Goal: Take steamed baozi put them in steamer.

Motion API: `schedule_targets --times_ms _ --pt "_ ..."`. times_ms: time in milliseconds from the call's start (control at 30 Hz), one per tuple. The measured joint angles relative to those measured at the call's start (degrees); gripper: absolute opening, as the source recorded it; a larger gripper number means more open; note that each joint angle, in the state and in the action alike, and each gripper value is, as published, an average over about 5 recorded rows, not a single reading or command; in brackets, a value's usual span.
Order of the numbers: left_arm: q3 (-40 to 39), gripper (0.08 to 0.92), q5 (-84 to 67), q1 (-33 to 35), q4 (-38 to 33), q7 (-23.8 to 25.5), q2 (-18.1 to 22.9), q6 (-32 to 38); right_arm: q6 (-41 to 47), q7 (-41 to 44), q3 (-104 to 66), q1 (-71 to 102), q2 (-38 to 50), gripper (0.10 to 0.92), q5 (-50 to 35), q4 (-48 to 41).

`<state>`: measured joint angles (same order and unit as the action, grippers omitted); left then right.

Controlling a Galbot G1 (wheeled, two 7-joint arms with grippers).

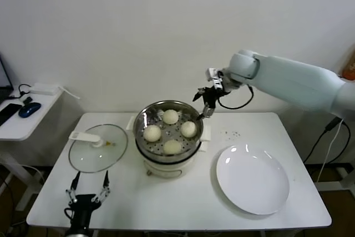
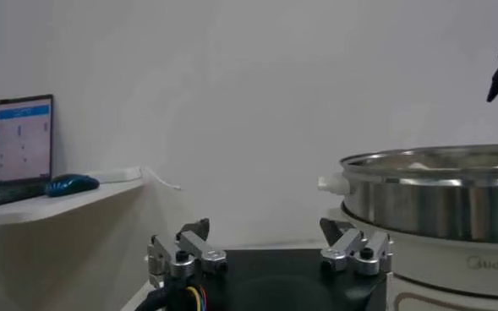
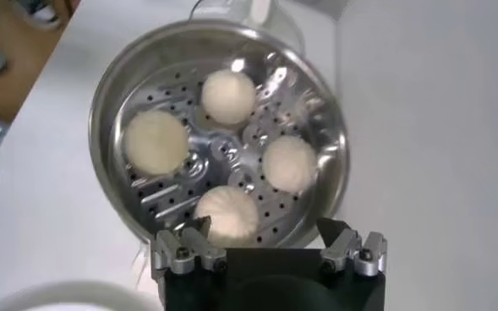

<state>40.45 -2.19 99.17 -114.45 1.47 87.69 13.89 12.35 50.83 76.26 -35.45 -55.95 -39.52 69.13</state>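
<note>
Several off-white baozi lie in the shiny steamer (image 1: 145, 116) on its white pot base: at the back (image 1: 170, 116), right (image 1: 188, 129), front (image 1: 173, 146) and left (image 1: 152, 132). In the right wrist view they lie on the perforated bottom of the steamer (image 3: 113, 101), one of them (image 3: 227, 213) closest to the jaws. My right gripper (image 1: 206, 104) hangs open and empty above the steamer's back right rim; it also shows in the right wrist view (image 3: 267, 233). My left gripper (image 1: 89, 184) is open and empty, low at the table's front left; it also shows in the left wrist view (image 2: 265, 232).
A glass lid (image 1: 98, 148) with a white handle lies left of the steamer. A round white plate (image 1: 253, 179) lies empty at the front right. A side table (image 1: 25, 117) with a mouse stands at the far left. The wall is close behind.
</note>
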Motion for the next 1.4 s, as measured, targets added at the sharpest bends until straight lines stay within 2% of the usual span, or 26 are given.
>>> schedule_targets --times_ms 367,633,800,1033,1400 --pt "-0.3 0.823 0.0 0.3 -0.8 0.2 0.1 0.5 -1.2 -14.6 -27.5 22.4 15.0 0.823 4.5 13.6" --pt "-0.4 0.823 0.1 0.5 -1.3 0.1 0.6 0.8 -5.4 -25.8 -50.0 45.0 19.2 0.823 7.9 21.3" --pt "0.1 0.823 0.1 0.8 -1.7 0.0 0.7 1.0 -8.4 -30.5 -64.7 60.9 16.9 0.823 11.1 25.4" --pt "0.2 0.823 -0.2 1.1 -1.7 0.0 0.8 1.5 -13.6 -34.0 -81.9 80.7 9.1 0.823 14.8 29.5" --pt "0.4 0.823 -0.3 1.2 -2.1 0.0 0.8 1.4 -21.0 -36.0 -98.2 101.3 -4.6 0.823 17.5 31.8"
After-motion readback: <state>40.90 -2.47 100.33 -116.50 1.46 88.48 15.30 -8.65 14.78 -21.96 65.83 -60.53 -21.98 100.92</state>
